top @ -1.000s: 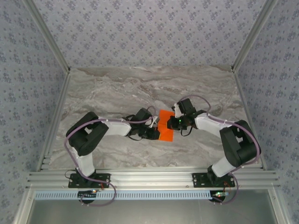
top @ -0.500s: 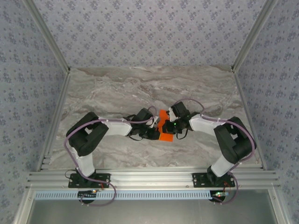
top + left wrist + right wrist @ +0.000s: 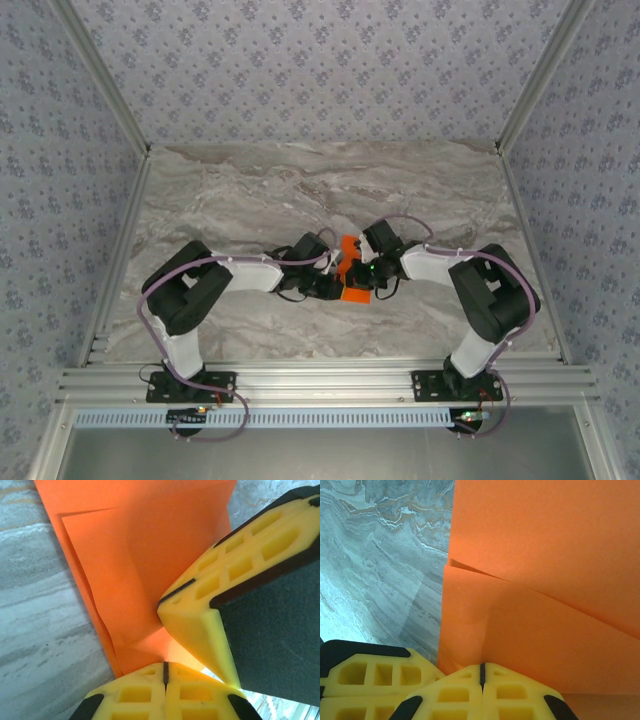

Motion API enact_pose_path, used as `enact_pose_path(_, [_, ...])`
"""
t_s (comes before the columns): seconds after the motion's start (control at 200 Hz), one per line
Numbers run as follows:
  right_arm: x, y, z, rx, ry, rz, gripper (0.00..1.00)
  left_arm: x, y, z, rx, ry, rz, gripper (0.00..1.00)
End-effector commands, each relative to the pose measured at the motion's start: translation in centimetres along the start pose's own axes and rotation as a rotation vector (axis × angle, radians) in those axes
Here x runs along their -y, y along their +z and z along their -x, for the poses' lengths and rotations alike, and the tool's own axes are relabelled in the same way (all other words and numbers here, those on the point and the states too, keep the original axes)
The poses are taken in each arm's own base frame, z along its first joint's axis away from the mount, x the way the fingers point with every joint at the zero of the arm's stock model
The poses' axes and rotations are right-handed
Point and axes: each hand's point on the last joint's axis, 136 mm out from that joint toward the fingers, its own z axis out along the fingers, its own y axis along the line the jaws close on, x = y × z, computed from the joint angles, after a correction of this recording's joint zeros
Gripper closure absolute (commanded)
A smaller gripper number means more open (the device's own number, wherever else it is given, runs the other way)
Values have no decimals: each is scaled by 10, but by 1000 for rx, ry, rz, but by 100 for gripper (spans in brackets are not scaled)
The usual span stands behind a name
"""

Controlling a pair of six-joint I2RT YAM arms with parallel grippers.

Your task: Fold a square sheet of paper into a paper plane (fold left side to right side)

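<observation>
**Two pincers nose to nose on the orange sheet, mid-table, and it looks like a fold is being pinned.**

Nearest us, the square sheet of paper [image 3: 352, 295] pokes out as an orange strip. It lies about midway between the side edges of the table [image 3: 230, 190], a little closer to the near edge than the far one. On top of it, the left gripper [image 3: 165, 666] has its jaws closed tight, tips down where the layers overlap, so I'd call that pressing a crease, not carrying. The right gripper [image 3: 481, 666] comes in head-on from the other side, jaws also together, tips just beside the left's, likely holding the flap from springing back. Whether either nips a layer, I can't tell. Beyond them a small orange corner peeks out, then marble runs to the far edge.
</observation>
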Motion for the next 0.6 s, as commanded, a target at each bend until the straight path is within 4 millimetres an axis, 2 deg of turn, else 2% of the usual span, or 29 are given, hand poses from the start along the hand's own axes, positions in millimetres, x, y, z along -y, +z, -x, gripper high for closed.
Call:
enact_pose_path(0.0, [24, 6, -10, -52, 19, -90, 96, -39, 7, -31, -76, -52, 156, 97])
enact_pose_path(0.35, [48, -19, 15, -1, 4, -131, 96, -52, 10, -46, -97, -80, 177, 98])
enact_pose_path(0.595, [77, -32, 26, 15, 45, -177, 96, -54, 13, -50, -100, -88, 172, 98])
